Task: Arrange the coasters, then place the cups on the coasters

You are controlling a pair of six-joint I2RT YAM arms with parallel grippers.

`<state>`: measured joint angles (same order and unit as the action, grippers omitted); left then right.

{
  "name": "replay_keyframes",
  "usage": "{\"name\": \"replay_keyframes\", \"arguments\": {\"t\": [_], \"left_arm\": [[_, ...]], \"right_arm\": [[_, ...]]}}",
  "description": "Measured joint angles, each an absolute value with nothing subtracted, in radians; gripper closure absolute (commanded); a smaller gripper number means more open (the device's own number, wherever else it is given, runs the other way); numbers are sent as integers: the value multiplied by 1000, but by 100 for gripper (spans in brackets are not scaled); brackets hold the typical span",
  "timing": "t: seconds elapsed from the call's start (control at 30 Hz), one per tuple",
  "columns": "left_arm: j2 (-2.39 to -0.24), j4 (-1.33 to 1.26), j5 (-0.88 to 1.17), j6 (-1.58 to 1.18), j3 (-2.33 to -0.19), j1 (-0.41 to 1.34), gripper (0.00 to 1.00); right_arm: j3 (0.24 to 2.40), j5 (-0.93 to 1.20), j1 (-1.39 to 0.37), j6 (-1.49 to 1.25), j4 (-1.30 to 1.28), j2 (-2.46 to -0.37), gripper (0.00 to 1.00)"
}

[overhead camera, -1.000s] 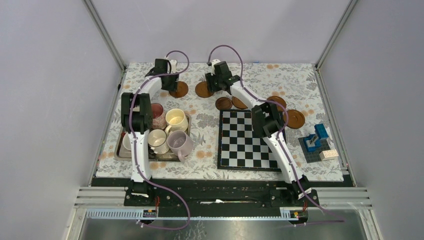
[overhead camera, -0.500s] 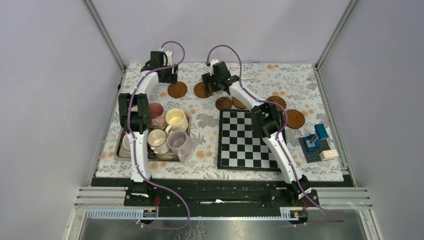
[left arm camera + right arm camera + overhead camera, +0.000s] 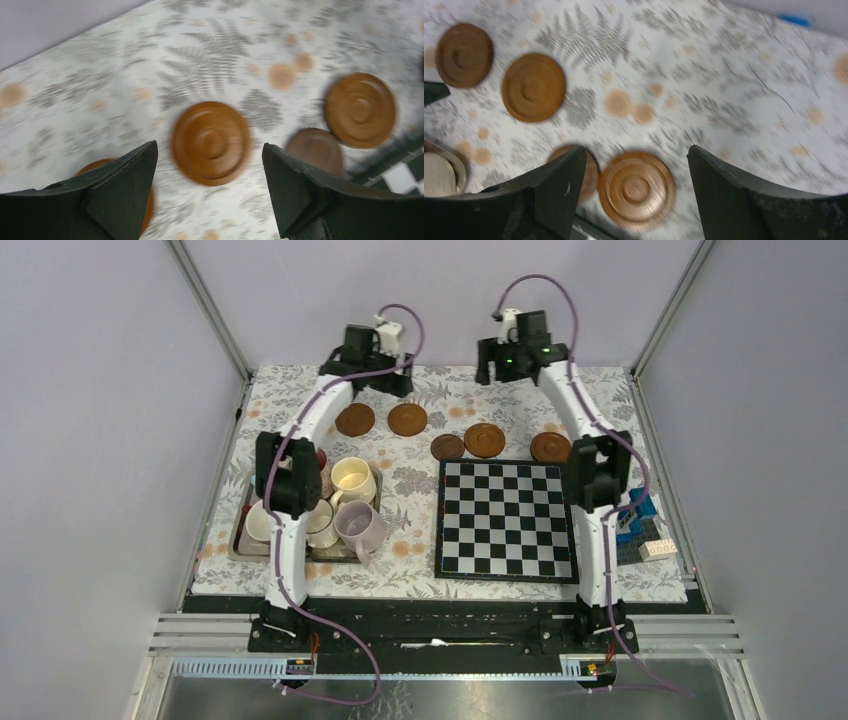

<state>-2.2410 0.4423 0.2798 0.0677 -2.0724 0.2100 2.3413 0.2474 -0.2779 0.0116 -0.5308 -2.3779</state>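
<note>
You are hovering the left tool (image 3: pixel 207 150) and right tool (image 3: pixel 636 150) released and empty over the twelve-o'clock coasters (image 3: pixel 407 420), evidently spacing them so the nine-o'clock cups (image 3: pixel 353 478) are each getting a seat.

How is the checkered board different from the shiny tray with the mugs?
The checkered board has black and white squares; the tray is plain grey metal. The board shows nothing standing on it; the tray is crowded with mugs. The board also looks bigger than the tray. Both are flat, four-cornered, and lie on the leafy tablecloth.
</note>
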Motion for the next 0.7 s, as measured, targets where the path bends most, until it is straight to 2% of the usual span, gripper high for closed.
{"name": "replay_keyframes", "arguments": {"t": [0.33, 0.7], "left_arm": [[-2356, 431, 333, 70, -2141, 454, 17], [-2442, 430, 330, 71, -2141, 509, 18]], "right_arm": [[1850, 282, -64, 128, -588, -2146, 20], [1673, 243, 47, 269, -626, -2068, 22]]}}
